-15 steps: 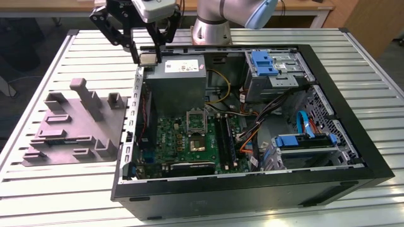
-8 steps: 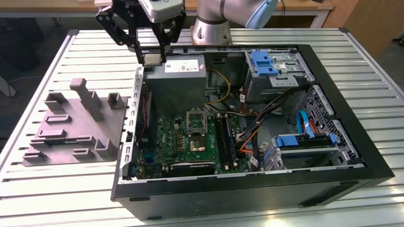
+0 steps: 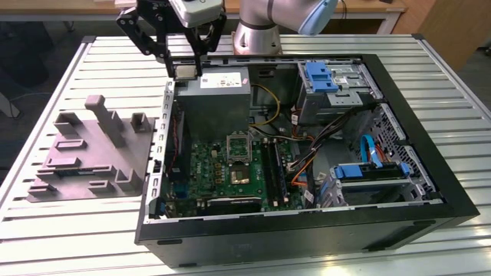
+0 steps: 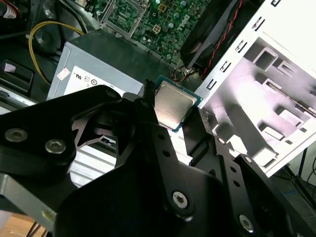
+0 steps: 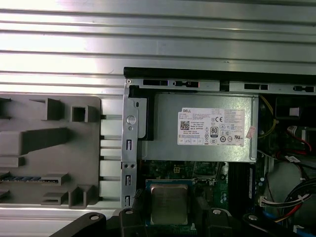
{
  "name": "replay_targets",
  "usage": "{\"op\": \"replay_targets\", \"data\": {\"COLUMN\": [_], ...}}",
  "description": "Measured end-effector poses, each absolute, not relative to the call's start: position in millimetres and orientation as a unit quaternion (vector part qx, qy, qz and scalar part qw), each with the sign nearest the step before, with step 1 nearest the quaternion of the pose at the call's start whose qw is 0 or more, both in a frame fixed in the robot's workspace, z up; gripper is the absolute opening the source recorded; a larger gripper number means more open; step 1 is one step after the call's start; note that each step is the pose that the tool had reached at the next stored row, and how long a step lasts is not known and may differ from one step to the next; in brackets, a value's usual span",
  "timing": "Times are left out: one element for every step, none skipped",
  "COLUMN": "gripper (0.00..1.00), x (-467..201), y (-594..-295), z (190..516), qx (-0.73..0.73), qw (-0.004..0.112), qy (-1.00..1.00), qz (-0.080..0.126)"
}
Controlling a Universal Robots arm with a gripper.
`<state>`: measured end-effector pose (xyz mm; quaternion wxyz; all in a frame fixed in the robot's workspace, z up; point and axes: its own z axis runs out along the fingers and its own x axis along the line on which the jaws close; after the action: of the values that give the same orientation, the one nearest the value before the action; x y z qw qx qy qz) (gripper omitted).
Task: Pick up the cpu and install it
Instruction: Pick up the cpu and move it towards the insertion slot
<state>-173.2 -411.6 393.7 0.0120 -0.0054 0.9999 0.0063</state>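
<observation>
Black gripper (image 4: 174, 109): fingers pinched on two opposite edges of the cpu (image 4: 173, 104); nothing else between them.
Cpu, orientation: dull silvery metal top faces both wrist cameras; a thin green board edge shows around it in the second wrist view.
Cpu, location: held in the air, off every surface. In the exterior view the cpu (image 3: 185, 72) hangs at the fingertips of the gripper (image 3: 185, 72), over the computer case's far corner on the exterior view's left, above the power supply (image 3: 218, 95).
Grey fixture tray (image 3: 92, 155): lies on the slatted table (image 3: 46, 230) just beside the case, on the exterior view's left; the cpu is no longer in it, judging by where the chip is now.
Motherboard (image 3: 230, 172): lies flat in the open case (image 3: 429, 144), nearer the camera than the power supply.
Socket (image 3: 239, 174): dark square with a shiny frame, well apart from the held chip; looks unfilled, though small in this view.
Progress: pick-up judged done, chip lifted and secure. Install not yet done; cpu is not over the socket.
</observation>
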Motion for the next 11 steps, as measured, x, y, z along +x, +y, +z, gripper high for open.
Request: {"op": "replay_targets", "data": {"gripper": [0.47,0.47,0.47,0.47,0.47,0.47,0.47,0.47,0.47,0.47,0.47], "x": [-173,-172,-172,-171,-169,-168,-167,-166,-164,-163,-161], "y": [-412,-412,-412,-412,-412,-412,-412,-412,-412,-412,-412], "z": [394,394,394,394,394,394,394,394,394,394,394], "qx": [-0.005,-0.005,-0.005,-0.005,-0.005,-0.005,-0.005,-0.005,-0.005,-0.005,-0.005], "qw": [0.012,0.012,0.012,0.012,0.012,0.012,0.012,0.012,0.012,0.012,0.012], "qy": [1.000,1.000,1.000,1.000,1.000,1.000,1.000,1.000,1.000,1.000,1.000], "qz": [0.006,0.006,0.006,0.006,0.006,0.006,0.006,0.006,0.006,0.006,0.006]}}
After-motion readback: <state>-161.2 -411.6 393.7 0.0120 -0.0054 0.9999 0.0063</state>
